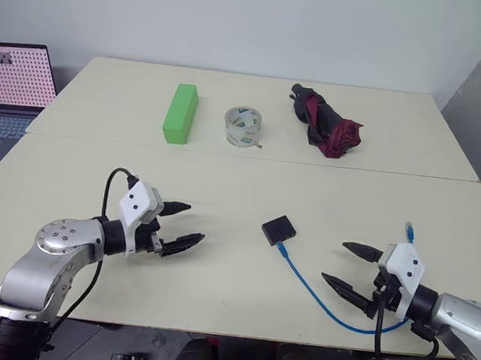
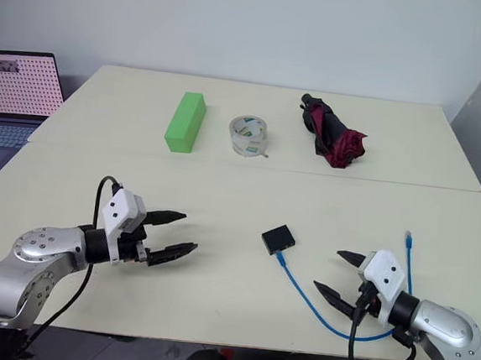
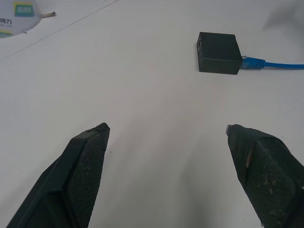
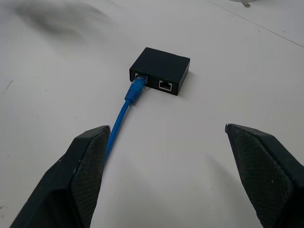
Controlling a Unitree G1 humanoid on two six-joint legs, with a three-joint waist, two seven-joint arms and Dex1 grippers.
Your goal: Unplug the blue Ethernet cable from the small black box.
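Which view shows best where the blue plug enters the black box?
The right wrist view: it faces the small black box's ports, with the blue Ethernet cable seated in one. The left wrist view shows the plug side-on; the head views show it small.

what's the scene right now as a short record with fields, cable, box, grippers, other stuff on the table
cable: thin bright-blue Ethernet cable, one plug seated in the box, free end beside the right gripper
box: small flat matte black plastic box, on the table between the grippers, second port empty
left gripper: open, holding nothing, apart from the box
right gripper: open, holding nothing, apart from the box
other items: green rectangular block, clear tape roll, folded dark red umbrella
task state: cable not yet unplugged
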